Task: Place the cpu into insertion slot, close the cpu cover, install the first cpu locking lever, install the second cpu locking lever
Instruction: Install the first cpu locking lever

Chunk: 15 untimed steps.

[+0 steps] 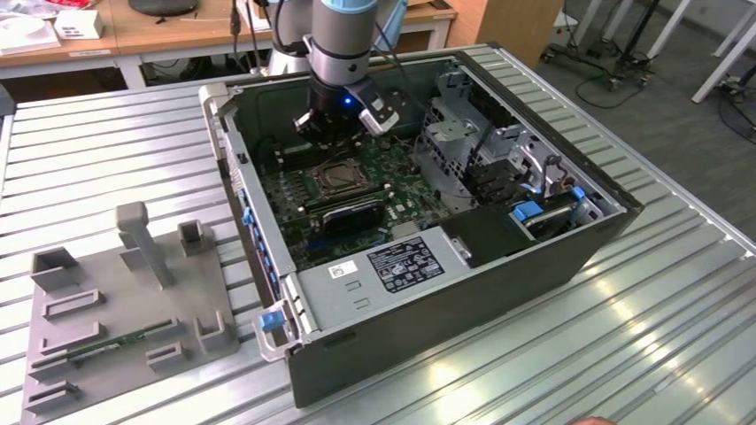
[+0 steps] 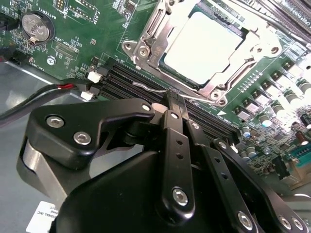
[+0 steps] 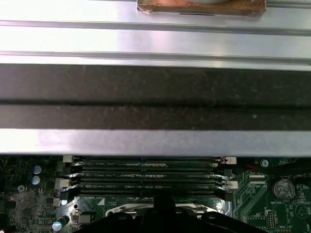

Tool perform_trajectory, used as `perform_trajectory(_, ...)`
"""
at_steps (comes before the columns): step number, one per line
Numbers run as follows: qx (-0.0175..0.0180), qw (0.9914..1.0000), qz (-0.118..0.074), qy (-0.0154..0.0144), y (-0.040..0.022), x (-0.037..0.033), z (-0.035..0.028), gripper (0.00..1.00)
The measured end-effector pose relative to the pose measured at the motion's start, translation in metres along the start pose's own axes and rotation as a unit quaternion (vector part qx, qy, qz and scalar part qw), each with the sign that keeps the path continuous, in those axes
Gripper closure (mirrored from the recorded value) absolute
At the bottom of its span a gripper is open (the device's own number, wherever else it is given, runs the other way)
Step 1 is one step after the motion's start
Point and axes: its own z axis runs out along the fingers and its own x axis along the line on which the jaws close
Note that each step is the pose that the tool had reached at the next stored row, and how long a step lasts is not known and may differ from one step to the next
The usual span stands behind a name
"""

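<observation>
Gripper (image 2: 172, 103): jaws pressed together, tip beside lever (image 2: 146, 87)
Cpu (image 2: 201, 46): one, under one cover (image 2: 153, 34)
Room: case wall (image 3: 155, 92) close beside memory slots (image 3: 146, 174)

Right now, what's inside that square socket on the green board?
The cpu sits in the insertion slot, its pale silver top showing through the window of the cpu cover. The frame hides the chip's edges, and the chip hides whatever lies beneath.

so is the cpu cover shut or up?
Shut: in the second wrist view the thin square silver metal frame lies flat around the dull silver-grey square chip, which shows through its window.
</observation>
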Motion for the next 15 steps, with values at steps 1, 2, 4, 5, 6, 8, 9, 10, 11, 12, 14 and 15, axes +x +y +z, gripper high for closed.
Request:
perform_trajectory(1,0.0,1.0,0.0,0.0,-0.0001,-0.0004,0.0003,0.89)
perform_trajectory(2,0.0001,1.0,0.0,0.0,-0.0001,-0.0008,0.0005,0.89)
perform_trajectory(4,0.0,1.0,0.0,0.0,-0.0002,-0.0016,0.0011,0.89)
perform_trajectory(5,0.0,1.0,0.0,0.0,-0.0003,-0.002,0.0014,0.89)
perform_trajectory(6,0.0,1.0,0.0,0.0,-0.0003,-0.0024,0.0017,0.89)
perform_trajectory(8,0.0001,1.0,0.0,0.0,-0.0005,-0.0029,0.0022,0.89)
perform_trajectory(9,0.0,1.0,0.0,0.0,-0.0005,-0.0031,0.0025,0.89)
perform_trajectory(10,0.0,1.0,0.0,0.0,-0.0005,-0.0033,0.0027,0.89)
perform_trajectory(11,0.0001,1.0,0.0,0.0,-0.0005,-0.0035,0.0029,0.89)
perform_trajectory(12,0.0001,1.0,0.0,0.0,-0.0004,-0.0036,0.0032,0.89)
perform_trajectory(14,0.0003,1.0,0.0,0.0,0.0,-0.0039,0.0035,0.89)
perform_trajectory(15,0.0005,1.0,0.0,0.0,0.0002,-0.0039,0.0037,0.89)
